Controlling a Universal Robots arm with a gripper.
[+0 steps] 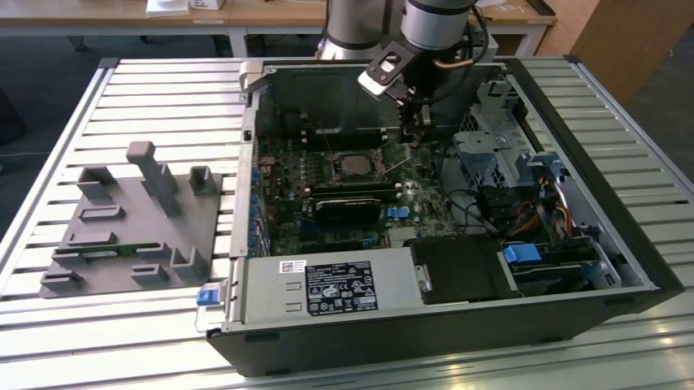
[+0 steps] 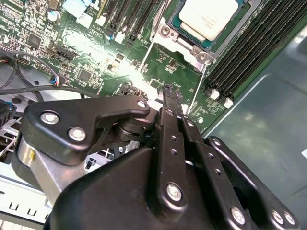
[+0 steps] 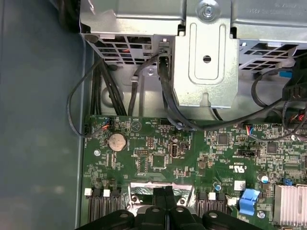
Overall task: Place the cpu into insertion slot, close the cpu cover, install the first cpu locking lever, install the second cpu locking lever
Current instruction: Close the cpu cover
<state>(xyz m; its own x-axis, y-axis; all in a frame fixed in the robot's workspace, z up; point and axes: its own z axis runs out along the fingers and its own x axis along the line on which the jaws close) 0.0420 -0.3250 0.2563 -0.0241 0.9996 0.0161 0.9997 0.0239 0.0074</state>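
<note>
cpu (image 2: 208,17) sits in the socket (image 2: 200,56) — step 1 of 4 looks done. cover (image 3: 139,188) appears closed. gripper (image 3: 165,191) is off to the side of it, jaws pinched together, empty. step 2 judged done — first locking lever is next.

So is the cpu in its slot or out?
In: the cpu lies flat inside the insertion slot, framed by its silvery rim, in the second wrist view.
</note>
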